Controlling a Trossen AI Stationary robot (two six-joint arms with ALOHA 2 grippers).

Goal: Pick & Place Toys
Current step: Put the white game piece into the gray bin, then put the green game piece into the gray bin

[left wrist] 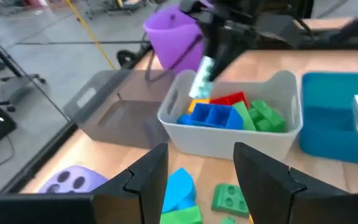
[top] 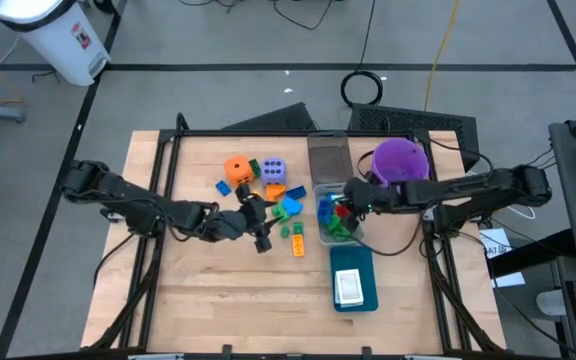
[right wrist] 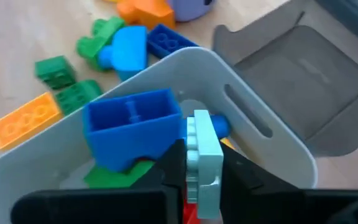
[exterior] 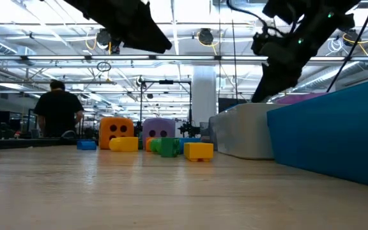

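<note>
Hanging over the white bin (top: 340, 222), the right end effector (top: 348, 206) pinches a pale mint block (right wrist: 202, 163) between its two dark fingers (right wrist: 171, 163), the block upright just above the bin's contents – a blue block (right wrist: 131, 127), a red one (left wrist: 230, 100) and green pieces (left wrist: 261, 116) lie piled inside. This bin sits on the wooden tabletop (top: 228, 290) between a clear empty-looking container (top: 328, 158) and a teal tray (top: 354, 280), which carries a white card (top: 348, 288); a purple bucket (top: 400, 160) stands just beside the clear container. Left of the bin the remaining toys lie scattered: an orange dotted die (top: 238, 169), a lavender dotted die (top: 273, 171), a light blue block (top: 288, 207), small green blocks (top: 291, 231), a flat orange brick (top: 299, 246) and a dark blue piece (top: 223, 186). The left end effector (top: 259, 222) hovers among this scatter with its fingers (left wrist: 146, 180) parted and nothing between them – the light blue block (left wrist: 179, 186) and a green block (left wrist: 230, 198) show on the tabletop beyond the gap. From table height a yellow block (exterior: 198, 151) and a green block (exterior: 167, 147) lie in front of the two dice, and a person (exterior: 57, 108) stands in the room behind
</note>
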